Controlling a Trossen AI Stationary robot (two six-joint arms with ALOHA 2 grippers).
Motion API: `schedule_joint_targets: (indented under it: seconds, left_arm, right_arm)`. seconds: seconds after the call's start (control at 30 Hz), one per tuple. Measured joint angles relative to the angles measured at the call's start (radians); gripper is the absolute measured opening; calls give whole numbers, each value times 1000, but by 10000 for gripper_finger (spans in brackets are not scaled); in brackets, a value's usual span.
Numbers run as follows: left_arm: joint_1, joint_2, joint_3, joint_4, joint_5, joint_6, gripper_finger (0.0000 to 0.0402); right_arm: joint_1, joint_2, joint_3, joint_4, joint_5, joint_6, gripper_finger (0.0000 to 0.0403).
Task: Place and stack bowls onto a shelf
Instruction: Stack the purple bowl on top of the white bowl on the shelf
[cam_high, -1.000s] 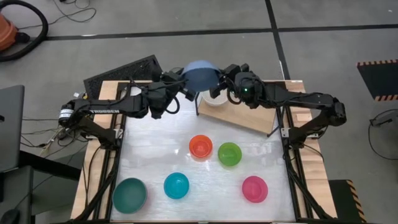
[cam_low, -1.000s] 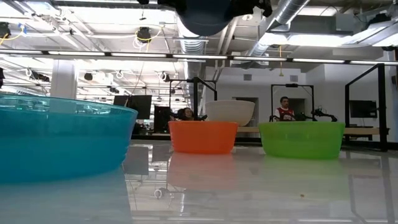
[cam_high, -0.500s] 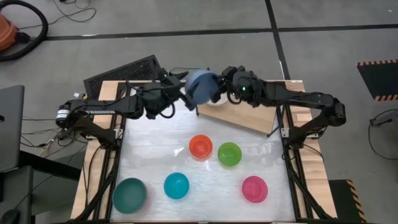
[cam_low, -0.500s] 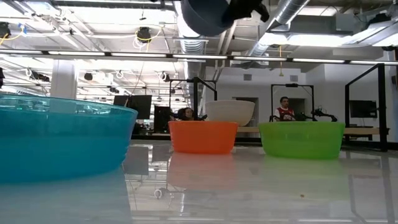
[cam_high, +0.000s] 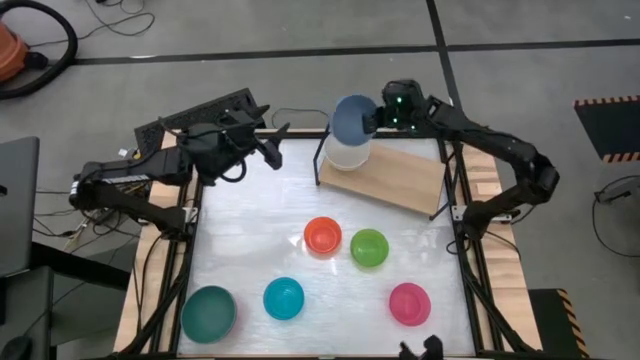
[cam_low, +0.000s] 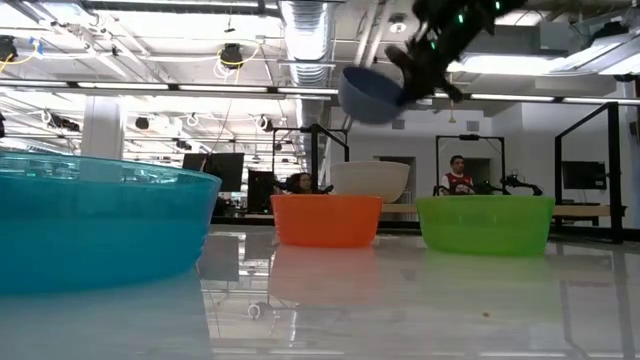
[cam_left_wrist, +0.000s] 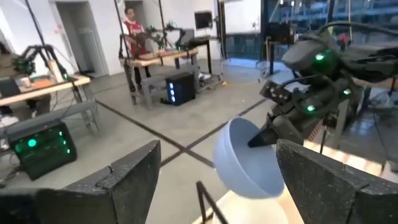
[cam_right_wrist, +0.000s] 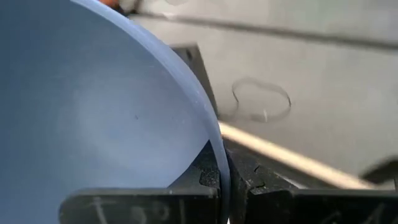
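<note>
- High view: we see the right gripper (cam_high: 372, 117) pinching the rim of a grey-blue bowl (cam_high: 351, 117), held in the air over the white bowl (cam_high: 347, 153), which sits at the left end of the shelf (cam_high: 395, 178).
- Right wrist view gives us what the top-down one can't: both fingers (cam_right_wrist: 249, 180) pressed on the bowl's thin rim, its inside filling the left half of the picture.
- Left gripper (cam_high: 268, 143) is off to the shelf's left, jaws spread, holding nothing; its wrist view shows the wide gap, with the held bowl tilted beyond.
- Low view: held bowl is well above the white one.
- On the table (cam_high: 250, 250) in the high view: orange-red bowl (cam_high: 323, 236) beside lime green bowl (cam_high: 369, 247); dark teal bowl (cam_high: 208, 312), bright blue bowl (cam_high: 283, 298) and pink bowl (cam_high: 409, 303) along the near side.
</note>
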Motion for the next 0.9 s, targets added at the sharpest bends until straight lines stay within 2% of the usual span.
schedule_joint_targets:
  seconds: [0.23,0.63,0.9]
  left_arm:
    - [0,-7,0,-93,-25,-33,304]
    - [1,0,0,-116,-27,-70,304]
    - [1,0,0,-114,-27,-87,304]
  right_arm:
    - [-68,0,-177,156,-189,110,24]
    - [-21,137,-203,157,-236,140,24]
    - [-25,128,-168,90,-231,119,24]
